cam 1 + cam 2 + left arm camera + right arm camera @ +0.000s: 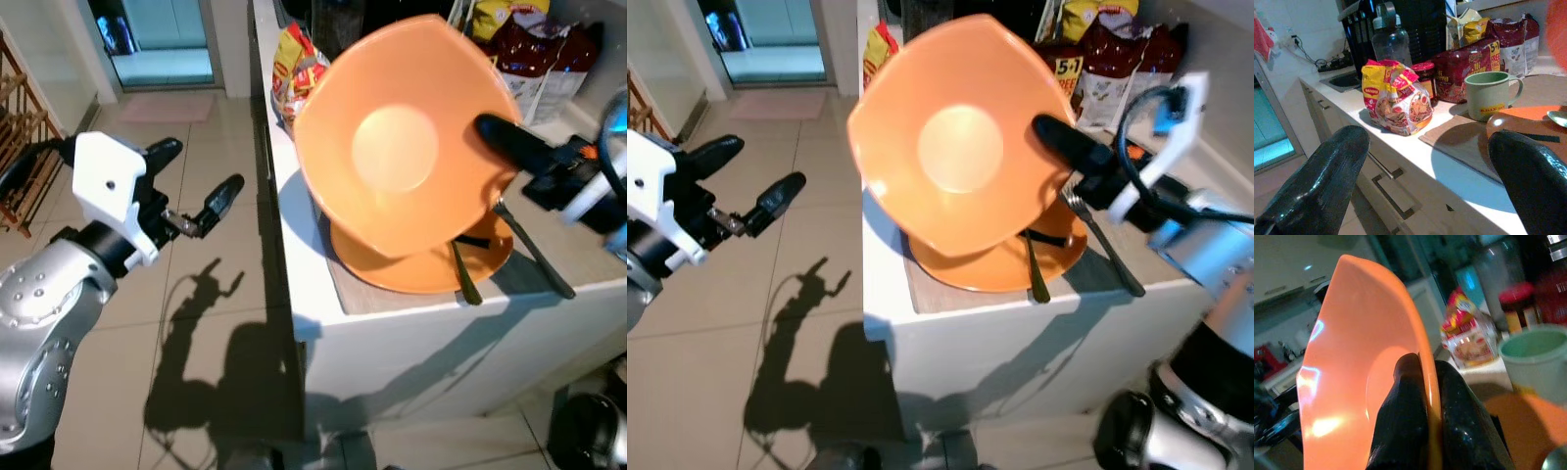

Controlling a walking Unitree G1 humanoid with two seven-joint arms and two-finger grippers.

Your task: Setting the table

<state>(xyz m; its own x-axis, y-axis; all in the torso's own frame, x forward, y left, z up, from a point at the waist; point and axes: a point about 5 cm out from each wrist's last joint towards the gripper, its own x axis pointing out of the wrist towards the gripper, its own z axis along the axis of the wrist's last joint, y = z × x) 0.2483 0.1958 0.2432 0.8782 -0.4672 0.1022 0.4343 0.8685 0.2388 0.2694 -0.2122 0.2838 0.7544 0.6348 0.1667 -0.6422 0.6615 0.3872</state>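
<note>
Two orange dishes dominate the scene: a big orange bowl [407, 137], rounded-square in outline with a pale circular base, glossy and smooth, is tipped up on edge above an orange plate [421, 264] that lies on a brown mat [1469, 147] at the corner of the white surface [323, 313]. The right pincer [1427, 416] has its two black fingers closed on the bowl's rim, one finger inside and one outside, holding the bowl clear of the plate. On the plate lies a spoon [463, 276], and beside it a fork [534, 250] rests partly over the plate's edge. The left pincer [201, 191] hangs over the tiled floor [196, 323] well apart from the surface, its fingers spread wide and holding nothing. Behind the plate, on the mat, stands a pale green mug [1488, 95] with a small yellow label too blurred to read. Dark red packets [1469, 61] at the back carry "5+1" and "FREE" in a yellow corner patch. A yellow-and-red noodle pack [1396, 100] lies further along the surface, showing a red "Maggi" badge. Close behind it are a red-lidded jar [1424, 78] and a clear bottle [1391, 41].
</note>
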